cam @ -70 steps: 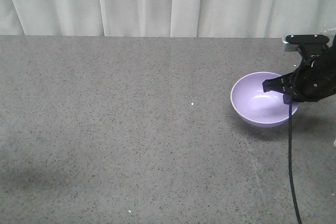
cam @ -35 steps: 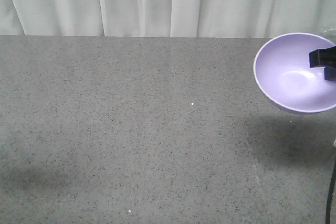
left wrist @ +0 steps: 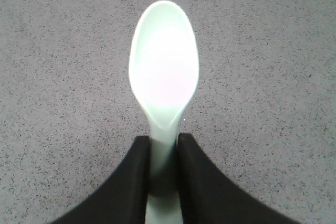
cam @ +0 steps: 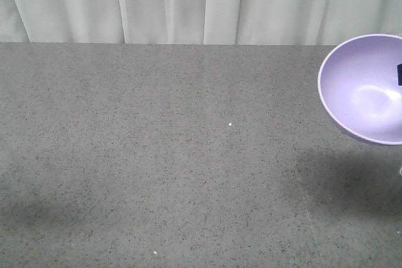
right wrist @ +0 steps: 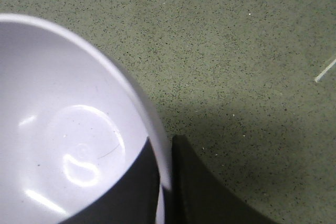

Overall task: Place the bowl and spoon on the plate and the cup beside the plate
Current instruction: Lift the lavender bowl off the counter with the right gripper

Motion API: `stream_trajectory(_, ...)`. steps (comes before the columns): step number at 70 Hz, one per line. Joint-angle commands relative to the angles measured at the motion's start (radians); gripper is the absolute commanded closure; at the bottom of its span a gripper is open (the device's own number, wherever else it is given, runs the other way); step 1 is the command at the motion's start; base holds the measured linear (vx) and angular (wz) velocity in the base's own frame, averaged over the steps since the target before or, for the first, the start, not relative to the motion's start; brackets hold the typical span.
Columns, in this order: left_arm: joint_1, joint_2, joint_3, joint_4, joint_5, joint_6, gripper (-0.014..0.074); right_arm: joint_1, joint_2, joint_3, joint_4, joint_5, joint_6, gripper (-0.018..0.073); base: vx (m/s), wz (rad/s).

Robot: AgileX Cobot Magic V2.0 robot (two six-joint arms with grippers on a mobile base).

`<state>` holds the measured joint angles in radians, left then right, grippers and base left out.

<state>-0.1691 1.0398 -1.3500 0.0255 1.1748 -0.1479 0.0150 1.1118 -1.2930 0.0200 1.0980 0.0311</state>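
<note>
The lavender bowl [cam: 364, 89] hangs above the table at the right edge of the front view, tilted so its inside faces the camera. My right gripper [right wrist: 165, 153] is shut on the bowl [right wrist: 63, 119] at its rim, one finger inside and one outside. In the front view only a dark tip of that gripper [cam: 399, 75] shows. My left gripper [left wrist: 163, 145] is shut on the handle of the pale mint spoon [left wrist: 164, 72], whose scoop points away over bare tabletop. The plate and the cup are out of view.
The grey speckled tabletop [cam: 157, 155] fills the front view, with white curtains [cam: 188, 4] behind its far edge. The bowl's shadow [cam: 352, 180] lies on the table at the right. A thin pale streak [right wrist: 325, 70] lies on the surface in the right wrist view.
The right gripper has lifted the bowl off the table and carried it up and to the right, partly out of the front view. The arm and its cable have left the frame.
</note>
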Motion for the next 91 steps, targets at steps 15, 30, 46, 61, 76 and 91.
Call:
stream_trajectory(15, -0.006, -0.008, -0.026, -0.002, -0.054, -0.011, 0.0604, -0.001, -0.020, -0.029, 0.002, -0.051, -0.005, 0.0570, 0.00, 0.00)
stream_trajectory(30, -0.006, -0.008, -0.026, -0.002, -0.054, -0.011, 0.0603, -0.001, -0.020, -0.029, 0.002, -0.051, -0.005, 0.0570, 0.00, 0.00)
stream_trajectory(46, -0.006, -0.008, -0.026, -0.002, -0.054, -0.011, 0.0603, -0.001, -0.020, -0.029, 0.002, -0.050, -0.005, 0.0570, 0.00, 0.00)
stream_trajectory(61, -0.006, -0.008, -0.026, -0.002, -0.054, -0.011, 0.0603, -0.001, -0.020, -0.029, 0.002, -0.050, -0.005, 0.0570, 0.00, 0.00)
stream_trajectory(76, -0.006, -0.008, -0.026, -0.002, -0.054, -0.011, 0.0603, -0.001, -0.020, -0.029, 0.002, -0.043, -0.005, 0.0570, 0.00, 0.00)
stream_trajectory(91, -0.006, -0.008, -0.026, -0.002, -0.054, -0.011, 0.0603, -0.001, -0.020, -0.029, 0.002, -0.043, -0.005, 0.0570, 0.00, 0.00)
